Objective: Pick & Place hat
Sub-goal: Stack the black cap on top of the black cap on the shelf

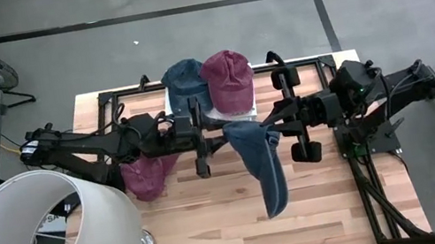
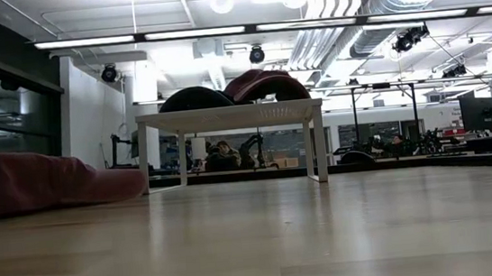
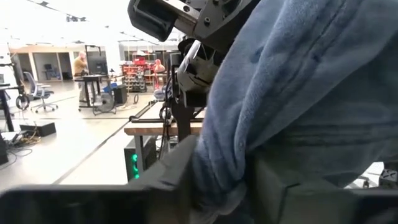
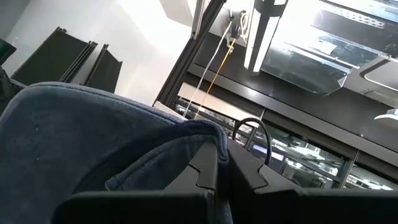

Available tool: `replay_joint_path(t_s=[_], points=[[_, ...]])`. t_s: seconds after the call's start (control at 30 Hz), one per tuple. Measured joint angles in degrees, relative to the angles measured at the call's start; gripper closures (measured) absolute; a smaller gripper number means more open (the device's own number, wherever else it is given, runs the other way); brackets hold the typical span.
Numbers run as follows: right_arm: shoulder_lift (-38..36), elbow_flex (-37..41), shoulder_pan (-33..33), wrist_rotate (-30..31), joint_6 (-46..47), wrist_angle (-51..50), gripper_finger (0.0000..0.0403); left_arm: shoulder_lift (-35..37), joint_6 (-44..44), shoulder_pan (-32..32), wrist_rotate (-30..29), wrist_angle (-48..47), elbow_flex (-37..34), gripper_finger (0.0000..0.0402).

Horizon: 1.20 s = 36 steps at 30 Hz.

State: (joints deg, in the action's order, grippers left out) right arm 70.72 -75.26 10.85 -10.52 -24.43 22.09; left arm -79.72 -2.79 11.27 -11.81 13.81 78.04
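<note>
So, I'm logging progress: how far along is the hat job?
Done: a blue hat and a maroon hat sit on the small white stand. In hand: the right gripper and left gripper both pinch another blue hat. Left: a maroon hat on the table.

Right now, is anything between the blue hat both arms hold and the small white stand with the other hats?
Nothing visible. The blue hat hangs between the left end effector and right end effector, just beside the stand, which already carries a blue hat and a maroon hat.
</note>
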Motion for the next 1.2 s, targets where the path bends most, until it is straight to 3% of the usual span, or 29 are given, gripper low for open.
replay_joint_path(t_s=[0.17,0.37,0.7,1.0,1.2], points=[[0.00,0.00,0.00,0.00,0.00,-0.15,0.0400,0.00,-0.45,0.00,-0.02,-0.29,0.00,0.0384],[0.00,0.00,0.02,2.26,3.27,0.00,0.0389,0.00,-0.49,0.00,0.32,-0.42,0.00,0.0386],[-1.04,0.00,0.02,17.28,14.31,-1.07,0.0304,0.19,-0.61,0.00,-2.09,-0.63,0.00,0.0386],[-5.07,0.00,0.02,21.53,15.50,-4.99,0.0219,1.88,-0.77,-0.02,-5.89,-3.74,-0.04,0.0386],[-7.65,0.00,0.03,23.93,15.48,-10.49,0.0195,3.28,-1.07,-0.07,-9.91,-8.78,0.00,0.0386]])
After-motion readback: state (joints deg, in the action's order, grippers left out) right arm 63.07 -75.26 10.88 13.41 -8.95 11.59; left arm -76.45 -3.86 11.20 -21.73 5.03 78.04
